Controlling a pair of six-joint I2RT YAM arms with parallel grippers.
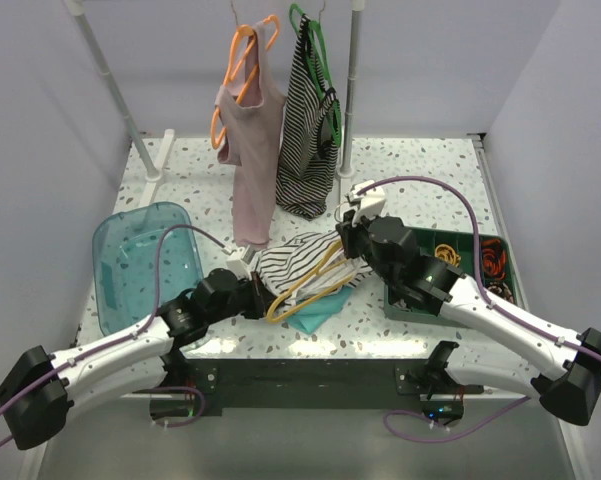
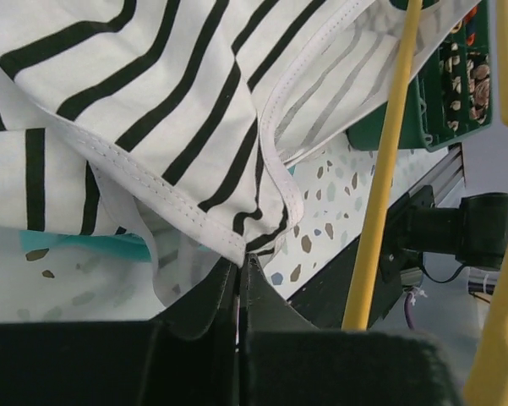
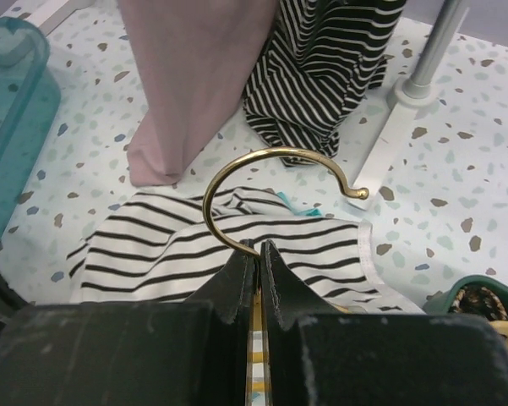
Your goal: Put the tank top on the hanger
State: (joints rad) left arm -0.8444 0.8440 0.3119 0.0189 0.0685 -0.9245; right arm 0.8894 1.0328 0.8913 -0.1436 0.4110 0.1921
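The white tank top [image 1: 292, 262] with thin black stripes lies bunched at the table's front centre. It also shows in the left wrist view [image 2: 161, 101] and the right wrist view [image 3: 186, 245]. The yellow hanger [image 1: 305, 290] lies across it, its arms showing in the left wrist view [image 2: 380, 186]. My left gripper [image 1: 256, 290] is shut on the top's shoulder strap. My right gripper [image 1: 346, 240] is shut on the hanger at the base of its metal hook [image 3: 262, 165].
A pink top [image 1: 250, 150] on an orange hanger and a densely striped top [image 1: 310, 140] on a green hanger hang from the rack at the back. A teal bin [image 1: 140, 262] sits left. A green tray [image 1: 480, 262] of small items sits right. A teal cloth [image 1: 315, 315] lies under the tank top.
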